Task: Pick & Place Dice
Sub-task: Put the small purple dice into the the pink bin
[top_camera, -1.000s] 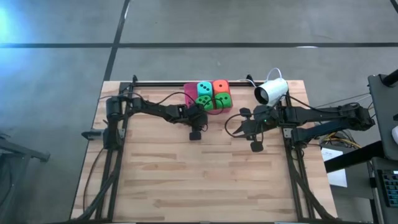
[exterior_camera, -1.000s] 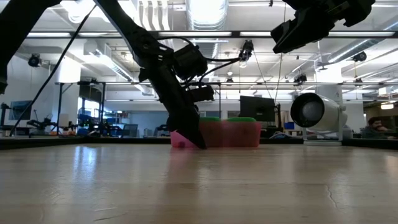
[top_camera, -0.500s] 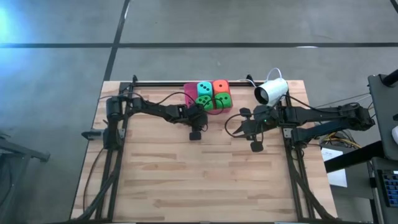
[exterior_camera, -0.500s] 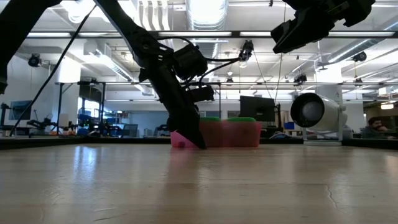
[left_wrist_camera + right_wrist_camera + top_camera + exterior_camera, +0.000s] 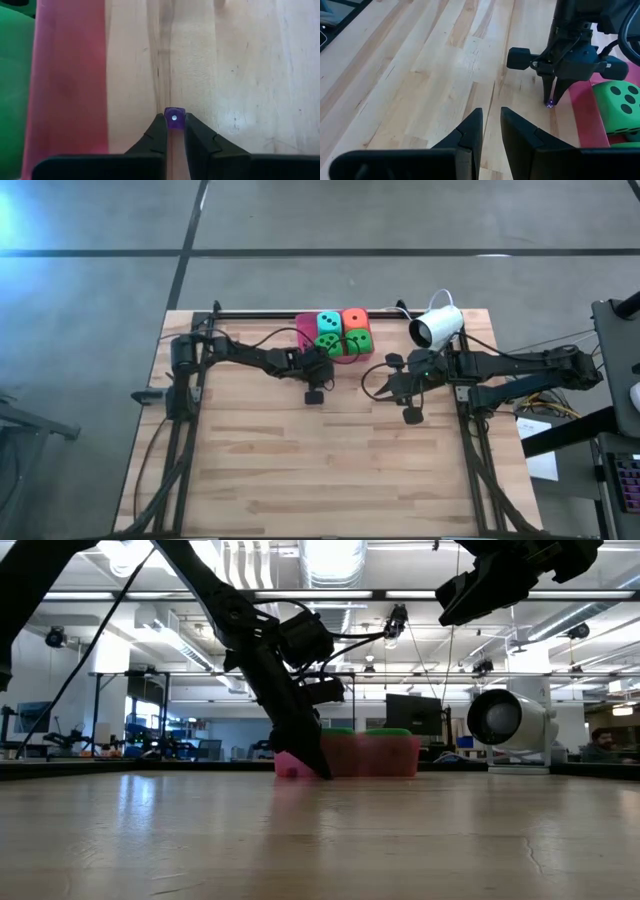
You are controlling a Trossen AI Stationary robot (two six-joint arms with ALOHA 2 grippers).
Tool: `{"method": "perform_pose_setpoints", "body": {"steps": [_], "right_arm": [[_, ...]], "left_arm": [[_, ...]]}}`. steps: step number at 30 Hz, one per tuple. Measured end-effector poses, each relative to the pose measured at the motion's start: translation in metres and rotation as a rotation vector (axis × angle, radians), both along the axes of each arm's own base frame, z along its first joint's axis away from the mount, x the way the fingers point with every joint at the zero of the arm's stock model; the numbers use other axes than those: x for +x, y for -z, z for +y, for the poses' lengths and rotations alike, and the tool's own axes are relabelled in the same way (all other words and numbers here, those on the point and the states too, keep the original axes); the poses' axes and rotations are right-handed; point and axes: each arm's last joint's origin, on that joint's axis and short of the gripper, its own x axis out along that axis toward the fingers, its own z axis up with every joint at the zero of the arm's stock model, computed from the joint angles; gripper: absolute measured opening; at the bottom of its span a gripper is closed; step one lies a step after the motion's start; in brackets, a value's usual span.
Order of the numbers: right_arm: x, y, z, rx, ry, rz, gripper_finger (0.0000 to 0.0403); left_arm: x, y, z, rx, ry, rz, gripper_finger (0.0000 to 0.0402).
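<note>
Left gripper point(image 5: 174, 131) is down on the counter point(image 5: 330, 470) just beside the pink tray point(image 5: 305, 330), fingers pinched shut on a tiny purple die point(image 5: 174, 118) that sits on the wood. Four big dice sit in the tray: teal die point(image 5: 328, 323), orange die point(image 5: 354, 319) and two green dice point(image 5: 359, 340) packed touching each other. Right gripper point(image 5: 491, 131) hovers above the counter, well clear of the tray, fingers nearly together, holding nothing. A white camera point(image 5: 437, 327) sits near the tray.
</note>
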Motion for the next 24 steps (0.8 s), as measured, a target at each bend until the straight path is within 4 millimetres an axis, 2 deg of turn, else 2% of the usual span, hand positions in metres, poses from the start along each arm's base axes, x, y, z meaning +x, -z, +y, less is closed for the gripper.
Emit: {"method": "perform_pose_setpoints", "body": {"steps": [7,12,15,24], "right_arm": [[0.000,0.000,0.000,0.000,0.000,0.000,0.0063],[0.000,0.000,0.000,0.000,-0.001,0.001,0.0063],[0.000,0.000,0.000,0.000,0.000,0.002,0.0063],[0.000,0.000,0.000,-0.002,-0.002,0.000,0.0063]], "left_arm": [[-0.001,-0.006,-0.001,0.005,0.008,-0.006,0.0034],[-0.002,-0.029,-0.006,0.016,0.021,-0.063,0.0034],[-0.005,-0.050,-0.011,0.029,0.031,-0.109,0.0034],[-0.033,-0.095,-0.009,0.167,-0.109,-0.064,0.0035]]}}
